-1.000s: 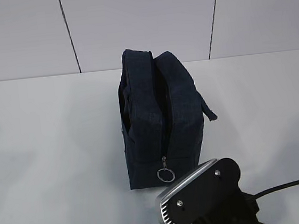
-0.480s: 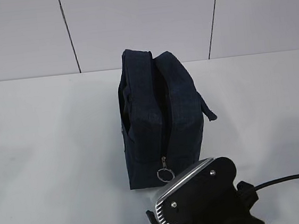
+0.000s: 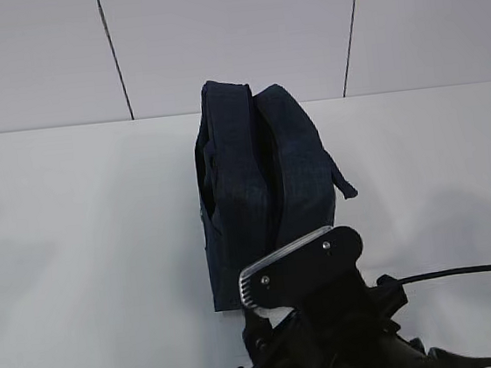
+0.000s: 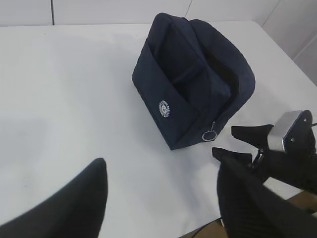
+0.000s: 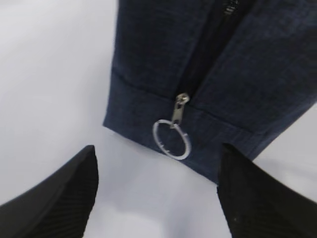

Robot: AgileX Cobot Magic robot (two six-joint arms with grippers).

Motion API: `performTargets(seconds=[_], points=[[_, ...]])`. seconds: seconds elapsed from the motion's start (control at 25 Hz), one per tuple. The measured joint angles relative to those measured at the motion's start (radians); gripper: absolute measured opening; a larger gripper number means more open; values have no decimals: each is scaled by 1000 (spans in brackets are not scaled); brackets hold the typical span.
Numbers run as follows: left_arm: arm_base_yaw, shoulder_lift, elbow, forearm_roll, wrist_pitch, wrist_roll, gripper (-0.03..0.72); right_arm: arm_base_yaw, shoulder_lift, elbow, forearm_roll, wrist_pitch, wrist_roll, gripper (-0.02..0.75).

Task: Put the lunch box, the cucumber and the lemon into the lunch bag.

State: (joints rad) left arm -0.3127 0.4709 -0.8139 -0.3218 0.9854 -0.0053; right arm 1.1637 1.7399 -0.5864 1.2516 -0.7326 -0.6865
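I have the right gripper [image 5: 158, 198] down low at the near end of the lunch bag [image 3: 259, 191], its wrist housing rising from the near edge of the tabletop [image 3: 77, 254] and covering the bag's lower front corner in the exterior view. Its jaws stand wide apart with nothing between them; in the right wrist view the two ribbed black fingers [image 5: 59, 198] flank the silver ring zipper pull [image 5: 172, 139], which hangs from a small metal slider at the bottom of the zipper line, clear of both fingers. The wrist carries a curved brushed-metal plate [image 3: 280, 264] on a black bracket, with a cable [image 3: 466, 271] trailing off toward the right edge.

My left gripper [image 4: 163, 203] hangs back near the tabletop's left near area, also spread open and empty, its matte black fingers framing the bag from a distance.

The bag sits upright around the middle of the white tabletop, well in from every edge. It is a boxy dark navy woven fabric, soft-sided and slightly slumped, with the top gaping along the zipper, a loop handle [image 3: 342, 183] sticking out on its right side and a small round white logo [image 4: 164, 109] on one face. I cannot see into it from any view.
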Motion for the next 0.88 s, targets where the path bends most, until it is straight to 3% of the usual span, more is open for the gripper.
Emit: performTargets(seconds=[0.56,0.88], points=[[0,0,0,0,-1,0,484,-104,42,-42,-80,124,0,581],[0,0,0,0,-1,0,483,-118,98,-82,-92,135,2,581]])
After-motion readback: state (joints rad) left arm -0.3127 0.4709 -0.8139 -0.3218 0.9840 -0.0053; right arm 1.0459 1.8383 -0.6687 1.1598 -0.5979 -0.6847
